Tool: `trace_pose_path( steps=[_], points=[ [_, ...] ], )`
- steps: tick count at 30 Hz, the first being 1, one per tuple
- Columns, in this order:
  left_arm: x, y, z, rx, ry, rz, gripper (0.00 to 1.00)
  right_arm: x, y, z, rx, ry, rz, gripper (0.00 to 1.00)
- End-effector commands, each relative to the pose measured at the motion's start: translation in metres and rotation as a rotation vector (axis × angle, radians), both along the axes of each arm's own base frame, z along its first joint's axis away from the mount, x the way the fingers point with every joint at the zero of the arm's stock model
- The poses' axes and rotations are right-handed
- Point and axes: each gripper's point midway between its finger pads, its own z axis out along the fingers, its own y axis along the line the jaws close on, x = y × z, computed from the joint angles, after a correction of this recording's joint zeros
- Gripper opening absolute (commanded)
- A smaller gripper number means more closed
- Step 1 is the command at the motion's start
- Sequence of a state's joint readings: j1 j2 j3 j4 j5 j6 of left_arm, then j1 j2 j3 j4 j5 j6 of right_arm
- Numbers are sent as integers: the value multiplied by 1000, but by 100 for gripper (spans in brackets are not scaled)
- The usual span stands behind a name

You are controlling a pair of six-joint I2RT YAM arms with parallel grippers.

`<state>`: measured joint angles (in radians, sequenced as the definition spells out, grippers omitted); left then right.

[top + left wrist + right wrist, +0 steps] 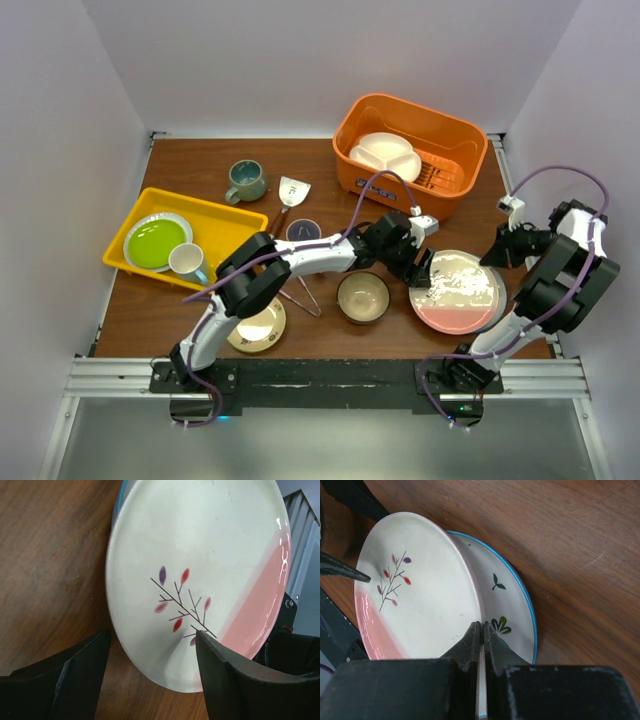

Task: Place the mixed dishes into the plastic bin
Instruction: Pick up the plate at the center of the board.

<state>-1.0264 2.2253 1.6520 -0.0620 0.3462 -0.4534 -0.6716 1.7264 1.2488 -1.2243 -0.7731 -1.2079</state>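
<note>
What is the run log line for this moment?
left gripper: open, astride pink plate rim | right gripper: shut at its edge | pink plate: atop blue-rimmed plate | bin: holds white plate

- Left arm (pixel 310 258) and right arm (pixel 505 335) — white links, black joints.
- Purple cables (pixel 565 172) loop along both.
- Fingers (pixel 227 680) — matte black, wedge-shaped.
- Bases (pixel 185 378) black, low and blocky.

The top camera hangs high behind the robot, looking down and forward over the whole table (pixel 200 165) from well back. The left wrist camera sits just behind the left gripper (pixel 152 640) and looks past its fingers, very close to the pink floral plate (pixel 200 570). The right wrist camera looks past the right gripper (pixel 481 625) at that same plate from the opposite side, just as near. All three views share it.
</note>
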Motion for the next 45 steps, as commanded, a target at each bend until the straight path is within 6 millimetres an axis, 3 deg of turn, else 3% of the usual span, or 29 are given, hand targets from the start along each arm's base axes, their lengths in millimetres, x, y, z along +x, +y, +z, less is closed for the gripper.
trace_pose_path(
  steps=[1, 11, 15, 19, 35, 45],
  points=[
    [-13, -13, 14, -66, 32, -78, 72, 11, 1, 3, 16, -31, -19, 0],
    [-22, -17, 24, -123, 73, -113, 61, 11, 0, -7, 14, -13, -30, 0],
    [-19, -17, 29, -143, 94, -111, 47, 10, 3, -9, 26, -7, -21, 0],
    [-17, -15, 30, -151, 112, -110, 41, 6, 9, -11, 41, 1, -7, 0],
    [-19, -11, 38, -190, 153, -110, 42, 3, 38, -4, 108, 1, 41, 0],
    [-14, -2, 56, -259, 212, -107, 45, 8, 49, 7, 141, -34, 55, 0]
  ],
)
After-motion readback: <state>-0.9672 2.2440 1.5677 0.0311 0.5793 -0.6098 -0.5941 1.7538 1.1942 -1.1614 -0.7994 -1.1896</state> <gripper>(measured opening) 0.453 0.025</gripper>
